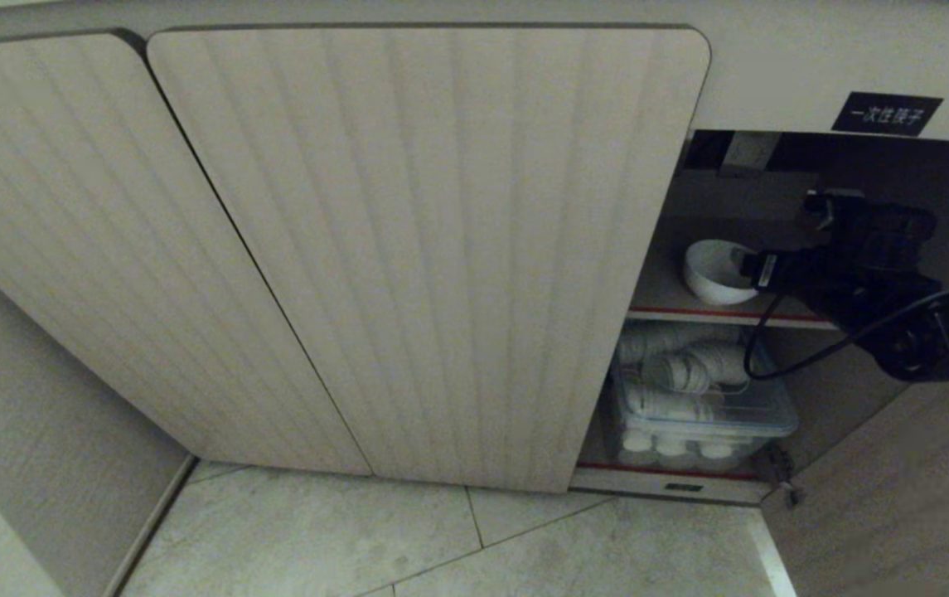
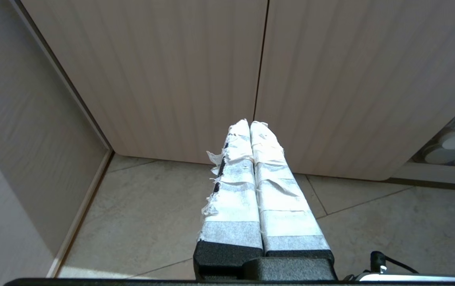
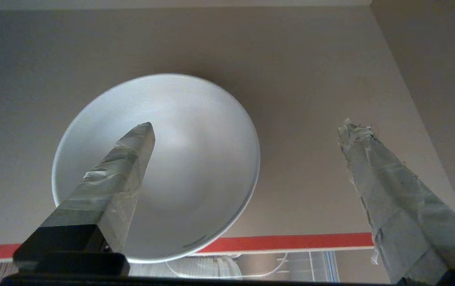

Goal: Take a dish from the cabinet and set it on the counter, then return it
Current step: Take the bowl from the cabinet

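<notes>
The dish [image 1: 714,269], a plain white bowl, rests on the red-edged upper shelf [image 1: 689,313] inside the open right section of the cabinet [image 1: 424,249]. My right gripper [image 1: 760,267] reaches in to it from the right. In the right wrist view the right gripper [image 3: 248,126] is wide open. One taped finger [image 3: 124,167] lies across the dish's [image 3: 195,167] hollow and the other stands well clear of its rim; nothing is gripped. My left gripper [image 2: 250,123] is shut and empty, parked low before the closed doors. The counter is out of view.
Below the shelf a clear plastic box [image 1: 702,398] holds stacked ribbed white cups. The opened door [image 1: 897,497] stands at the right of the opening. A black label [image 1: 887,114] sits above it. Pale floor tiles [image 1: 441,539] run along the cabinet's foot.
</notes>
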Motion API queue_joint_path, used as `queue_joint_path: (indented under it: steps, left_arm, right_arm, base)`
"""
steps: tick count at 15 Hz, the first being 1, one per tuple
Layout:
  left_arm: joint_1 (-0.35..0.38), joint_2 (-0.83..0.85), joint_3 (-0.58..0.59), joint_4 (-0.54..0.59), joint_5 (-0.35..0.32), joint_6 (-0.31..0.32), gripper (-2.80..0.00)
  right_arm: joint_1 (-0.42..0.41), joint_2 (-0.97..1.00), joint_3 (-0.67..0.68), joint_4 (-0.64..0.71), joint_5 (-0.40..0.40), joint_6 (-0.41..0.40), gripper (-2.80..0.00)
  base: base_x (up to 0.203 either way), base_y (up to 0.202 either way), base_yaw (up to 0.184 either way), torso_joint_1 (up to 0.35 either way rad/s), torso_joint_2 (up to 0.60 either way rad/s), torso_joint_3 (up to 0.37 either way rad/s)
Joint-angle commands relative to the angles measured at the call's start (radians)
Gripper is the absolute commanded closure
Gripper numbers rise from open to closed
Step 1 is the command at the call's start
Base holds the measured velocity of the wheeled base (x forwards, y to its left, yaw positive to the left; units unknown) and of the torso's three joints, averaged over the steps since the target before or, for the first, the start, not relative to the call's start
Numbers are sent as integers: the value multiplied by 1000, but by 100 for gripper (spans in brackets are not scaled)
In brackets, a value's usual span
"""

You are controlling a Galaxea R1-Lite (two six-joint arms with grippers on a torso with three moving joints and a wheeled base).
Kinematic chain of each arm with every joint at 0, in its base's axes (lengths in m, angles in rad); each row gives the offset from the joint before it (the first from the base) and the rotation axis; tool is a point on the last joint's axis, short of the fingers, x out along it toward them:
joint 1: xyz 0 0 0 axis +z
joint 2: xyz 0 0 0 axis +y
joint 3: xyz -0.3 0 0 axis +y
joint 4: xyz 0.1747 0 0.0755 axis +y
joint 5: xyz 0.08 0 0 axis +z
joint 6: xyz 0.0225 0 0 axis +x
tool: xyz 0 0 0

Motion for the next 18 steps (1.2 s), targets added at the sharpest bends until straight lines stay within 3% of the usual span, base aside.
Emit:
queue_joint_path:
  steps: [1, 7, 18]
  left_arm:
    - [0, 0, -1, -1, 1, -1, 0]
    - [0, 0, 0, -1, 0, -1, 0]
    - [0, 0, 0, -1, 0, -1, 0]
  right_arm:
    - [2, 26, -50, 12, 1, 7, -280]
    - [5, 51, -123, 86, 1, 70, -280]
    - [-2, 71, -212, 207, -1, 110, -280]
  base:
    - [0, 0, 0, 0, 0, 0]
    - [0, 0, 0, 0, 0, 0]
    - [0, 0, 0, 0, 0, 0]
